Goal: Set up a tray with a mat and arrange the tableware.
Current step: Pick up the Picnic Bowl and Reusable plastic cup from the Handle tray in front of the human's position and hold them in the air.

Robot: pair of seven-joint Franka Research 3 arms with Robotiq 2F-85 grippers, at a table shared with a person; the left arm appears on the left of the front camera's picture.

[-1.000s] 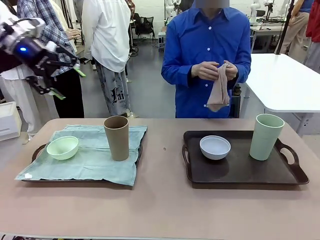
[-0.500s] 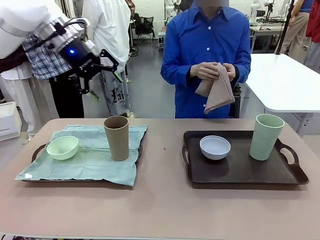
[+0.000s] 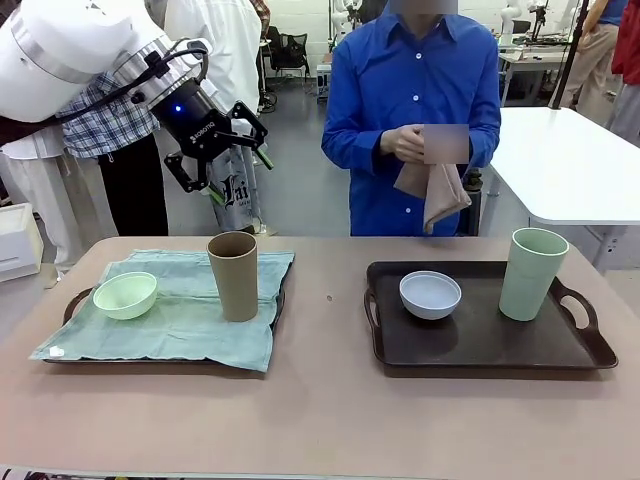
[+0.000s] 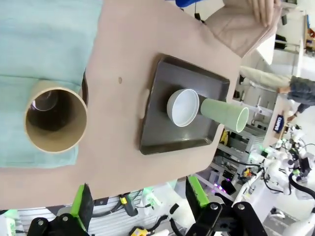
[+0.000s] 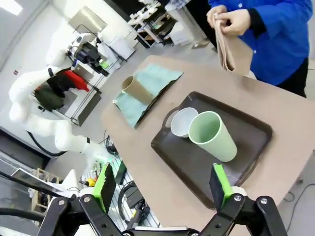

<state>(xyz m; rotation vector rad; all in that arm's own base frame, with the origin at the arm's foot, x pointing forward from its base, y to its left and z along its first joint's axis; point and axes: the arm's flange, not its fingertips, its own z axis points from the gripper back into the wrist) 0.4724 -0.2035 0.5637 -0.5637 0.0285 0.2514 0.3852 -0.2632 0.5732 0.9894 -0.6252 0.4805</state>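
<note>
worktop (image 3: 320, 420): two trays sat side by side, left and right, well apart
right fingers (image 5: 105, 186): spread wide, nothing between them; hung high in the air on the near-right side, looking down on the right tray
left tray (image 3: 75, 300): covered by the teal mat (image 3: 190, 320); the mat's near edge hung over the tray rim
pale green bowl (image 3: 125, 295): upright on the mat, left end of the left tray
brown cup (image 3: 233, 275): upright on the mat, right of the bowl and apart from it, mouth up
right tray (image 3: 480, 345): dark, bare surface, no mat on it
white bowl (image 3: 430, 294): upright on the right tray, left of centre
pale green cup (image 3: 530, 273): upright on the right tray, towards the far-right corner, apart from the white bowl
left fingers (image 3: 263, 157): spread wide, holding nothing; in the air above the near side of the left tray, clear of the brown cup
person (image 3: 410, 80): stood at the far side, blue shirt, between the two trays
hands (image 3: 405, 142): both at chest height, holding a beige cloth (image 3: 435, 195) that hung down, off the worktop
</note>
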